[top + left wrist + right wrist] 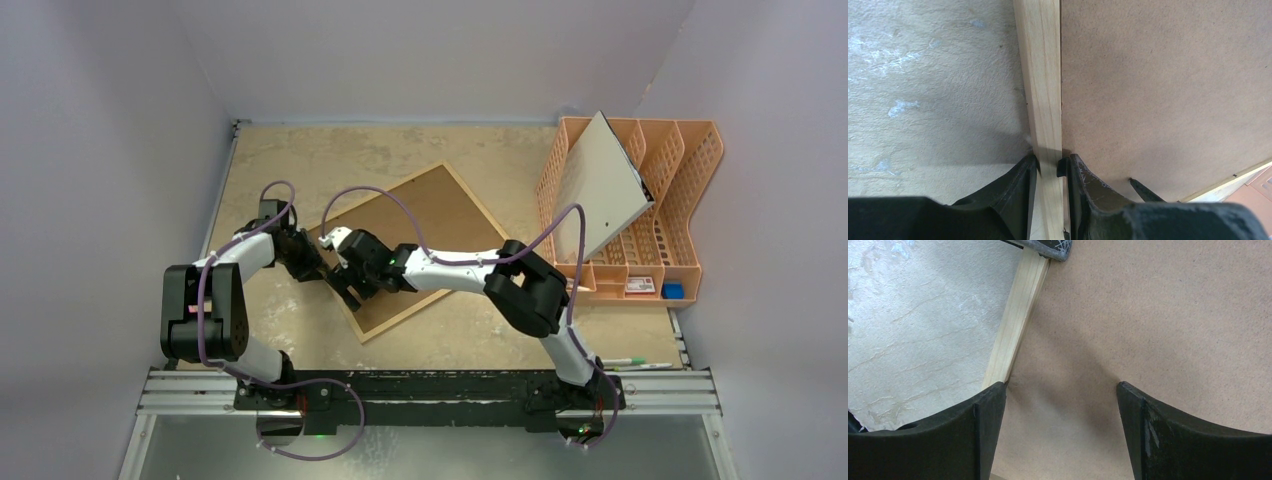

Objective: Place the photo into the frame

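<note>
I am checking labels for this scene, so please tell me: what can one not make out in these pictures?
- The photo: seen in no view; whether it stands behind the grey-white board in the orange rack cannot be told.
- The frame front: top view, turned toward the table; only the brown back shows.
- Small items in the rack's near compartments: top view, too small to name.
</note>
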Action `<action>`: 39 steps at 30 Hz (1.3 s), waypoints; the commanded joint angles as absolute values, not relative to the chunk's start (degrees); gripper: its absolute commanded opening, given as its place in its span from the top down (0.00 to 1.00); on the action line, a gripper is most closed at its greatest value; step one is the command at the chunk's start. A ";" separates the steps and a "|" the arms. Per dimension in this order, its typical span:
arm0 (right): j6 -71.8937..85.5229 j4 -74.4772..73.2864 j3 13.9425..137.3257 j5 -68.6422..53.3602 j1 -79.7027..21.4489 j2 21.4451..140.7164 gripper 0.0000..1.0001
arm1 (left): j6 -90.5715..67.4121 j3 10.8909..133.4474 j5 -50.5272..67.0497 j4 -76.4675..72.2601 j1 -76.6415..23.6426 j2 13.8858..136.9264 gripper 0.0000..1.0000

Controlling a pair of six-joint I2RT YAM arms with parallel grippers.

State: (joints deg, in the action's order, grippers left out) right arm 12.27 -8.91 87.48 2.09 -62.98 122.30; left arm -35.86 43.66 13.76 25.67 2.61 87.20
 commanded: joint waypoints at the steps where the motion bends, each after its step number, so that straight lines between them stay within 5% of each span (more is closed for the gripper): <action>1: 12.40 -18.53 84.32 2.43 -62.75 129.96 0.18 | -34.81 41.40 11.07 28.65 2.47 90.24 0.71; 23: 19.61 -29.31 88.78 12.26 -63.04 139.55 0.28 | -34.83 41.40 10.79 28.96 2.49 90.23 0.71; 39: 20.23 -26.55 84.56 11.35 -60.28 140.54 0.73 | -35.55 41.90 7.05 30.57 2.55 89.36 0.72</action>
